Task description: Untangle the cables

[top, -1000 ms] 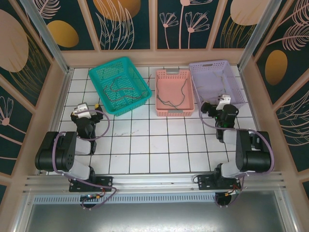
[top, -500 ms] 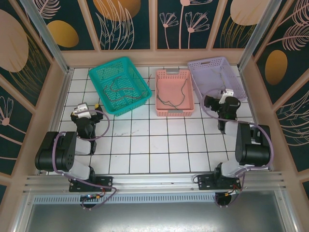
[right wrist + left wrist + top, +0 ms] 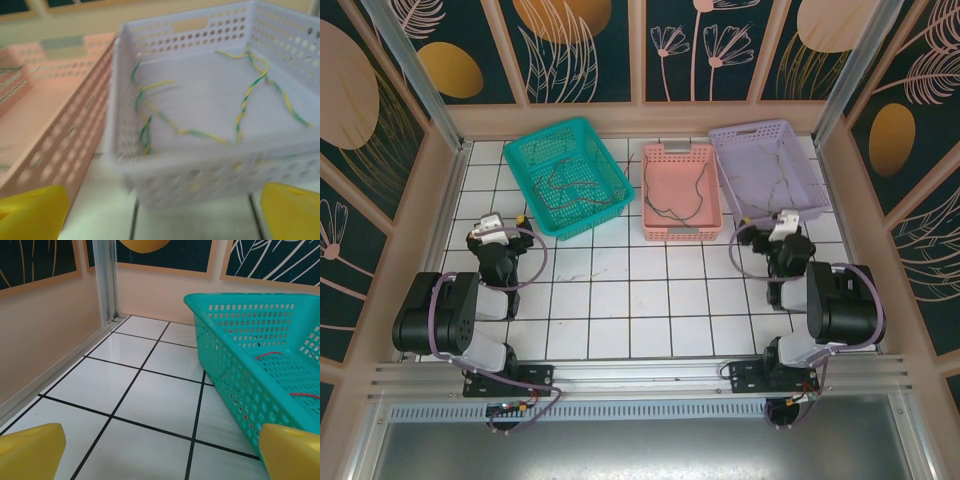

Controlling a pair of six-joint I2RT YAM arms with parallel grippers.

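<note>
The cables lie in three baskets. Dark and red cables (image 3: 570,187) rest in the teal basket (image 3: 552,131), with red strands (image 3: 270,355) showing through its mesh. A dark cable (image 3: 678,205) lies in the pink basket (image 3: 677,150). Twisted yellow-green cables (image 3: 772,168) (image 3: 245,107) sprawl over the floor of the lilac basket (image 3: 760,132). My left gripper (image 3: 492,226) (image 3: 160,460) is open over bare tiles, left of the teal basket. Just in front of the lilac basket's near wall (image 3: 200,175), my right gripper (image 3: 783,224) (image 3: 162,215) is open and holds nothing.
The three baskets stand in a row at the back of the white tiled table (image 3: 640,300). Beige side walls and an aluminium post (image 3: 106,280) close the space. The pink basket's wall (image 3: 60,145) lies left of the right gripper.
My right gripper has drawn back from above the lilac basket's near edge toward the arm's base and now sits in front of that basket. The left arm has not moved.
</note>
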